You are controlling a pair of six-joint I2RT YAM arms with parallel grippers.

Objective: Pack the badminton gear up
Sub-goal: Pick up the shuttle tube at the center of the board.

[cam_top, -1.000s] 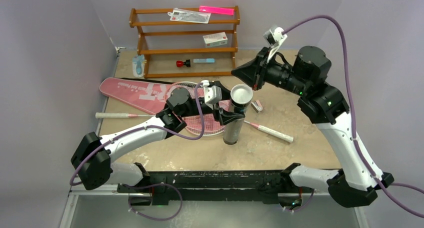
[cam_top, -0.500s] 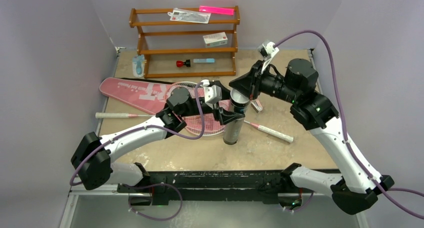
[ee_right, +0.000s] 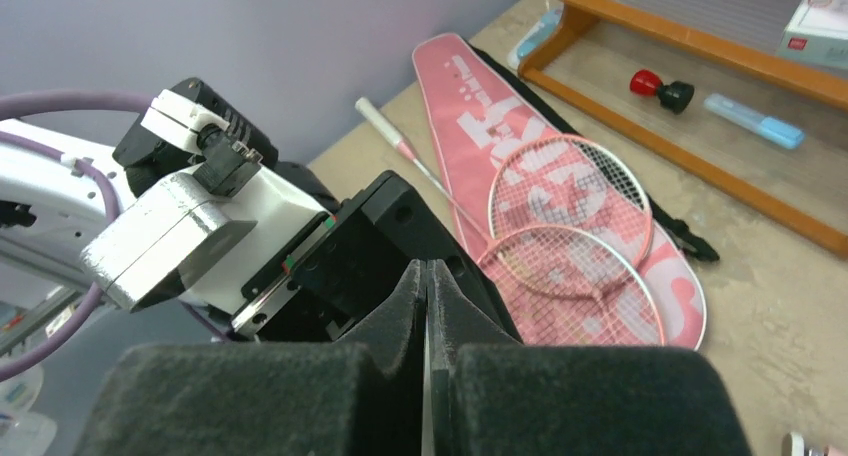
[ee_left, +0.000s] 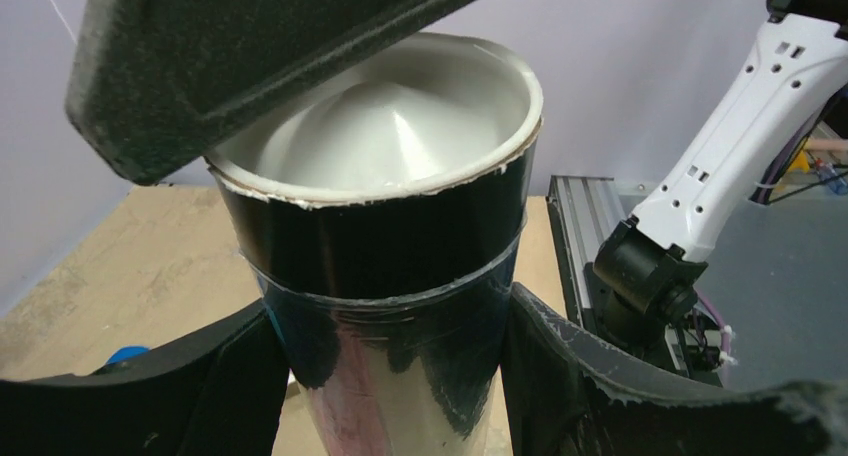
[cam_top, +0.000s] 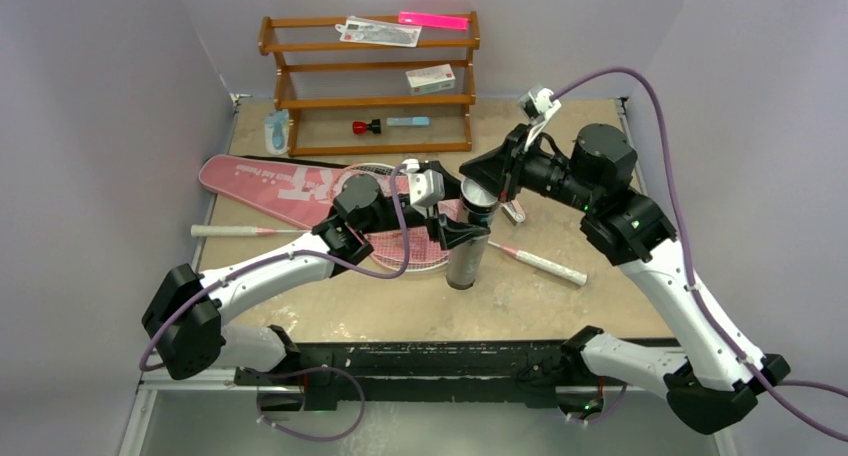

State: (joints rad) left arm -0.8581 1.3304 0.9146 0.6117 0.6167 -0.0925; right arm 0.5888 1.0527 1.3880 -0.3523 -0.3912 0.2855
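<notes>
Left end effector (ee_left: pixel 395 401) clasping upright black tube (ee_left: pixel 385 241), white inside

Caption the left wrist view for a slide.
Left gripper holds the upright black tube; the shut right gripper hovers over its open mouth.

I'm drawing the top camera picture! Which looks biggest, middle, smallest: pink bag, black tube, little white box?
Largest: pink bag.
Middle: black tube, standing on end toward the camera, so it looks shorter.
Smallest: white box on the rack.
</notes>
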